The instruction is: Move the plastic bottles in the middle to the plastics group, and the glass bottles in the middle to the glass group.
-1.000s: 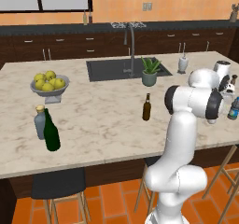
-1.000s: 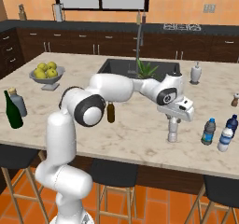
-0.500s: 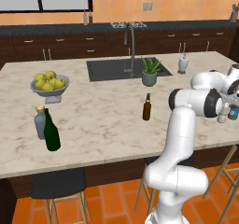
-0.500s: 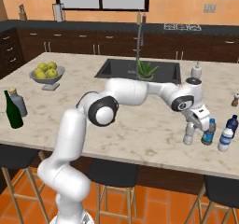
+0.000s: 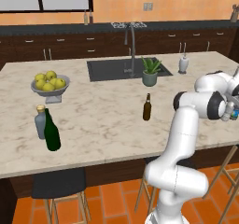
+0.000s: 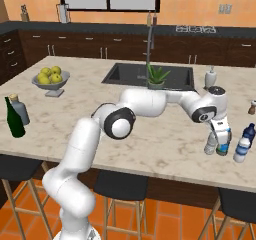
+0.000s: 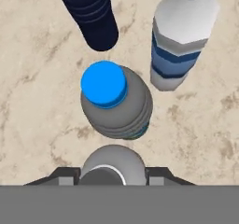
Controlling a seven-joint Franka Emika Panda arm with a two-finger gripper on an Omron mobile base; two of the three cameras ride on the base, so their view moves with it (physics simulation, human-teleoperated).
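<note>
Looking over the left side: viewing the brown glass bottle point(image 5: 147, 108) standing upright near the middle of the surface point(image 5: 102, 129), in front of the sink point(image 5: 126, 69) and a potted plant point(image 5: 150, 72). Viewing the glass group at the near left end, the tall dark green bottle point(image 5: 52, 132) standing just in front of the shorter grey-blue bottle point(image 5: 40, 122), with a bowl of yellow fruit point(image 5: 50, 84) behind them.

Looking over the right side: reaching far across to the right end of the surface, pointing the hand point(image 6: 219, 134) downward. Closing it narrowly on the plain whitish bottle point(image 6: 211, 143), which is resting upright on the marble. Placing it just beside the blue-labelled water bottle point(image 6: 223, 145), near a white bottle with a blue cap point(image 6: 242, 149) and a dark blue bottle point(image 6: 248, 132).

Looking along the hand point(image 7: 112, 175): gripping the whitish bottle's pale top point(image 7: 111, 164) between the two dark fingertips point(image 7: 60, 175). Facing the blue-capped water bottle point(image 7: 114, 101) directly ahead; not able to tell whether the two are touching. Seeing the white bottle with blue bands point(image 7: 182, 41) and the dark blue bottle point(image 7: 91, 15) standing farther on.
</note>
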